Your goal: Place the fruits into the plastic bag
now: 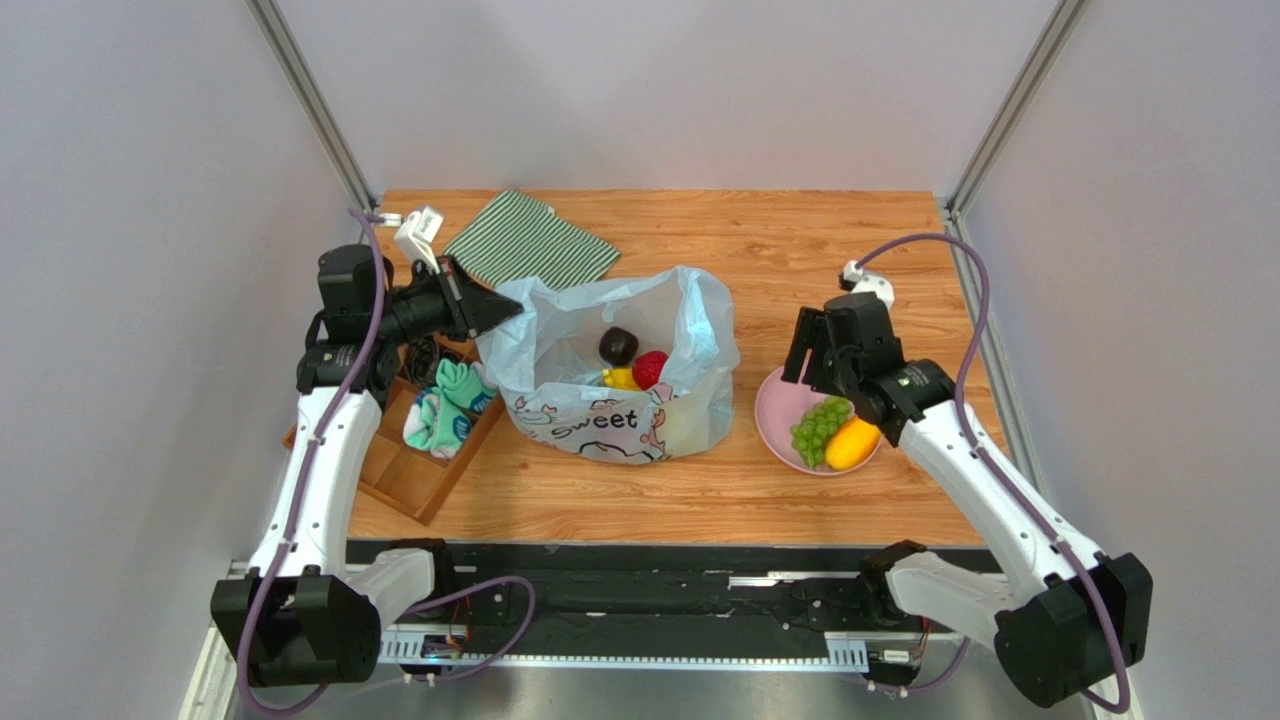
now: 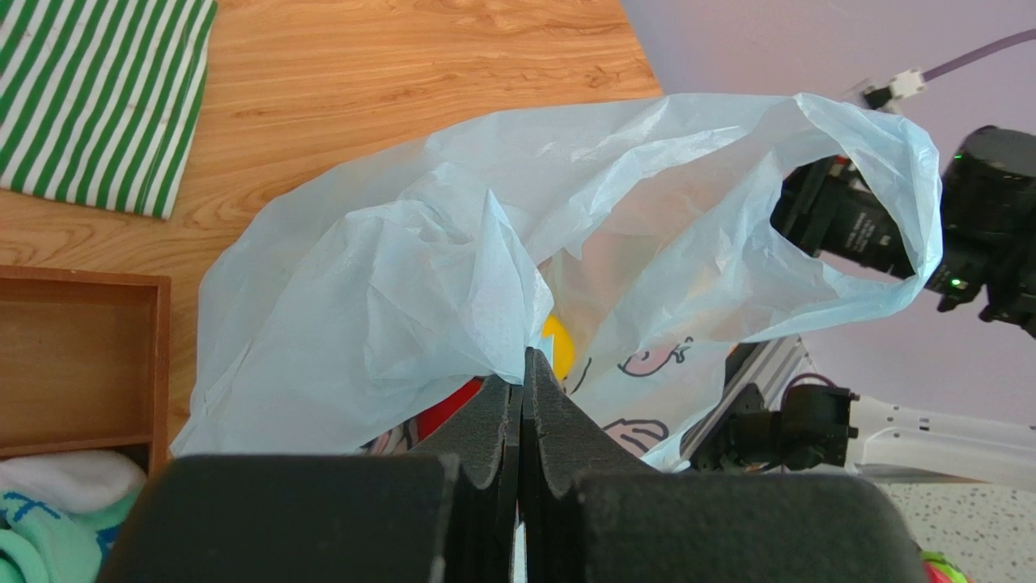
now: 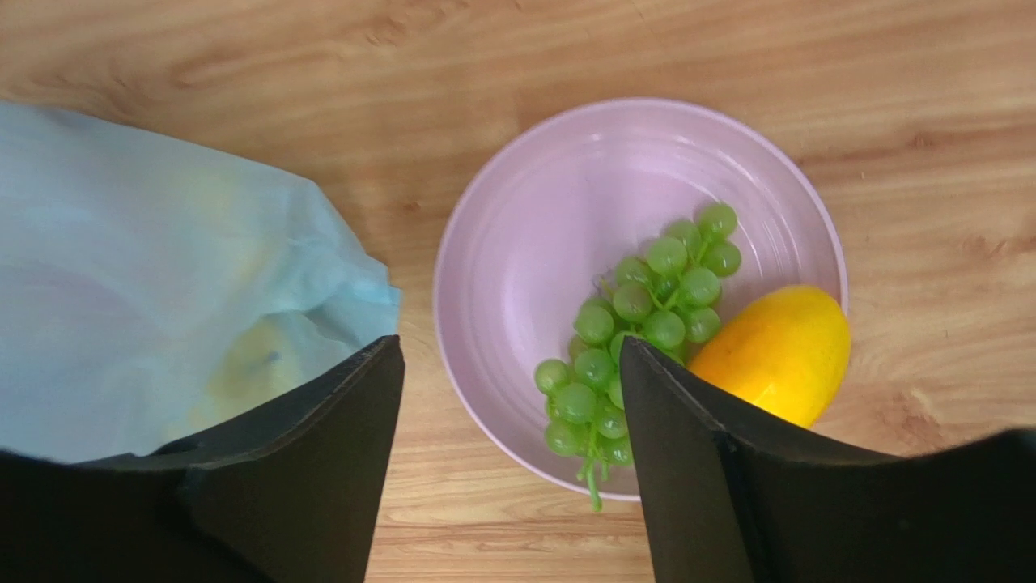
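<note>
Left arm reaches forward from its base, elbow bent, wrist turned level toward the plastic bag point(image 1: 694, 323). Left gripper point(image 1: 484, 312) has its jaws pinched together on the thin film at the bag's left rim, holding that edge up.

Left of the bag: a wooden tray point(image 1: 394, 477) with rolled socks point(image 1: 448, 408). Behind the bag on its left: a flat green-striped cloth point(image 1: 526, 240).

The bag is crinkled, translucent pale blue. It stands mid-table point(image 1: 781, 240) with its mouth open upward, its long side running left-right and the "Sweet" print on its near face. Inside it: a dark avocado point(image 1: 616, 345), a bumpy red fruit point(image 1: 649, 368) and a yellow fruit point(image 1: 619, 380).

Right of the bag: a round, smooth pink plate point(image 1: 772, 408). Right arm is bent over it, wrist pointing down. Right gripper point(image 1: 812, 357) hangs above the plate with its jaws apart, gripping nothing.

On the plate, the bumpy green grapes point(image 1: 819, 428) lie slantwise, stem end toward the bag side. The smooth oval mango point(image 1: 852, 443) lies just beside them on the side away from the bag, also slanted.
</note>
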You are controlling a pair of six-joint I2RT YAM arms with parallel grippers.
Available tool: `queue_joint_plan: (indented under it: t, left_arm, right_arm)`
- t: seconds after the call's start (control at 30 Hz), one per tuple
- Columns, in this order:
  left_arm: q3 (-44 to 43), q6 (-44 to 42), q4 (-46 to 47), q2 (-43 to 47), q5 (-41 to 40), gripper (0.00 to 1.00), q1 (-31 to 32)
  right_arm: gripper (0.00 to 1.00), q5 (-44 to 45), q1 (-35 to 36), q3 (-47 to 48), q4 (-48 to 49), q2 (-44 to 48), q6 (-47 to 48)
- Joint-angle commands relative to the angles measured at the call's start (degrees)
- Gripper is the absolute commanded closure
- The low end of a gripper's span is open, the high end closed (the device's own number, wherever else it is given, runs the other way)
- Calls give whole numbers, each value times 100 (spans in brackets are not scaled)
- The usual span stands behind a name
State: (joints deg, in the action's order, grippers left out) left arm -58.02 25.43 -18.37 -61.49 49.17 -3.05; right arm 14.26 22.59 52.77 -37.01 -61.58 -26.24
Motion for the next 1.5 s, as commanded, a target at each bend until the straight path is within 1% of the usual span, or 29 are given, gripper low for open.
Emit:
queue_joint_plan:
  t: [0.0, 0.13, 0.27, 0.43, 0.6, 1.03, 1.23, 1.47]
  left_arm:
    - [-104, 15, 141, 41, 128, 100, -29]
    - [-104, 23, 132, 32, 119, 100, -29]
    - [-104, 23, 141, 23, 128, 100, -29]
    - [-104, 41, 150, 15, 146, 100, -29]
    - [-96, 41, 150, 15, 146, 100, -29]
    - [-87, 76, 176, 6, 172, 100, -29]
    - [-78, 76, 176, 6, 172, 100, -20]
    - [-78, 76, 167, 15, 163, 100, -29]
  right_arm:
    - [34, 130, 52, -171, -288, -249, -206]
    - [38, 165, 254, -346, -245, -477, -329]
    - [43, 261, 421, -417, -218, -907, -408]
    - [44, 551, 580, -382, -324, -1251, -531]
    - [44, 657, 580, -373, -324, -1295, -558]
    - [52, 868, 615, -417, -429, -1497, -584]
    - [59, 894, 615, -479, -456, -1550, -628]
    - [63, 921, 615, -522, -465, -1602, -637]
